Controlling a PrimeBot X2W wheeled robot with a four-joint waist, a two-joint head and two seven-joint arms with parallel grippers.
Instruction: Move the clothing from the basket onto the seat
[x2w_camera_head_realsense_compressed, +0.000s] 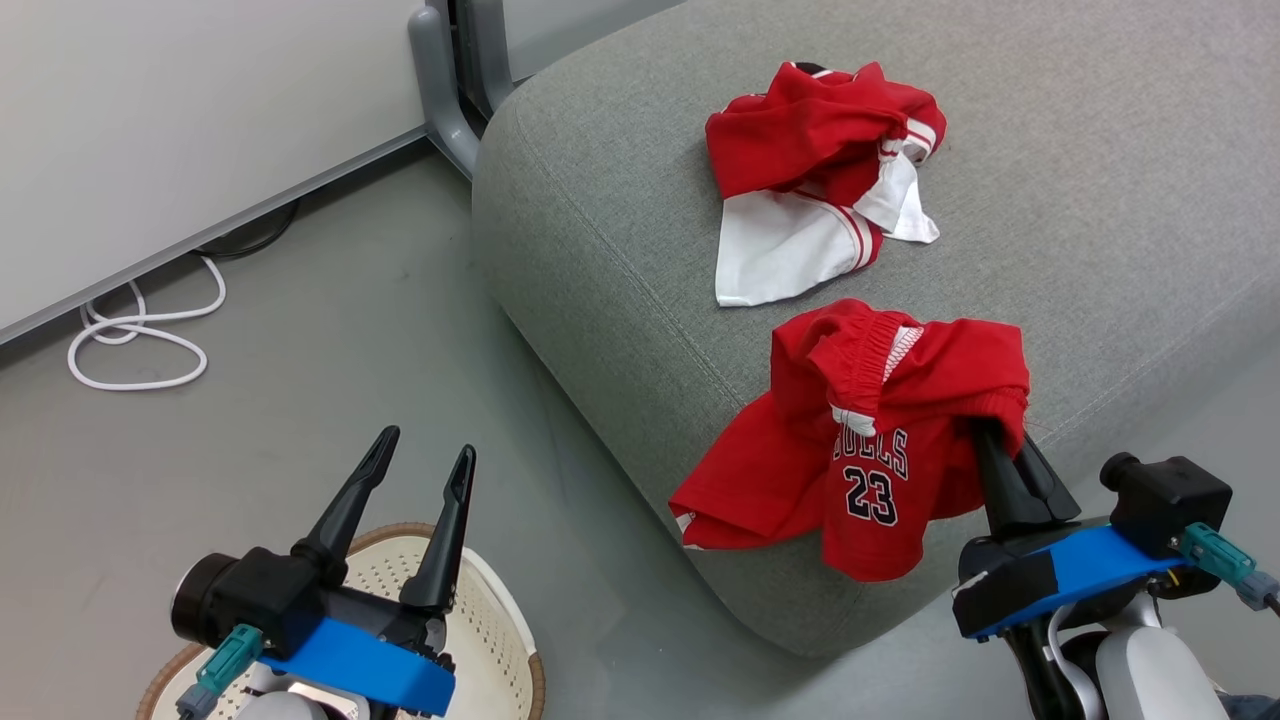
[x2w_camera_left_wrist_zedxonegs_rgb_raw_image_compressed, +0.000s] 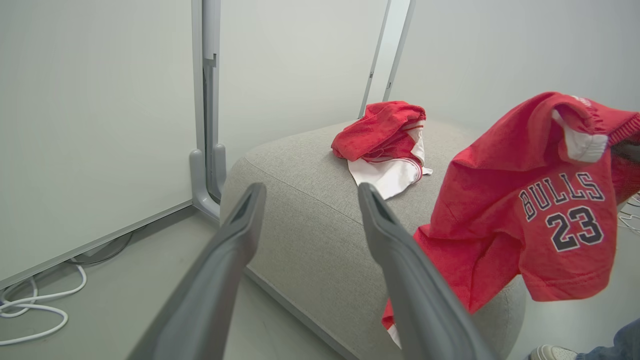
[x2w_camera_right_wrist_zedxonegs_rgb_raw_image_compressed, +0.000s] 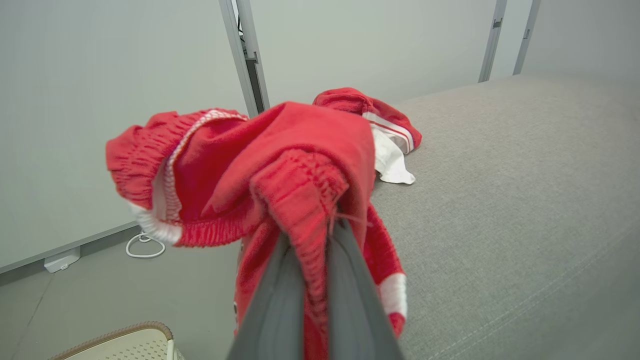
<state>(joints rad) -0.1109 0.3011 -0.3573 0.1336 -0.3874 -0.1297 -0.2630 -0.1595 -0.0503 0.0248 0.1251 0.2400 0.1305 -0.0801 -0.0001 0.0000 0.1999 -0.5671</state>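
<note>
Red jersey marked 23 hangs over the front edge of the seat, pinched in the right end effector; left end effector gapes empty above the basket. Apparently the placing step; next, lower and release.

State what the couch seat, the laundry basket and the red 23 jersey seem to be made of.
Couch seat: woven upholstery fabric, matte grey, with visible weave and a stitched seam.
Laundry basket: likely moulded plastic, with a smooth cream wall and punched holes; the brown rim looks woven, perhaps imitation.
Red 23 jersey: soft knit cloth, probably synthetic, matte; it drapes and creases limply.
</note>
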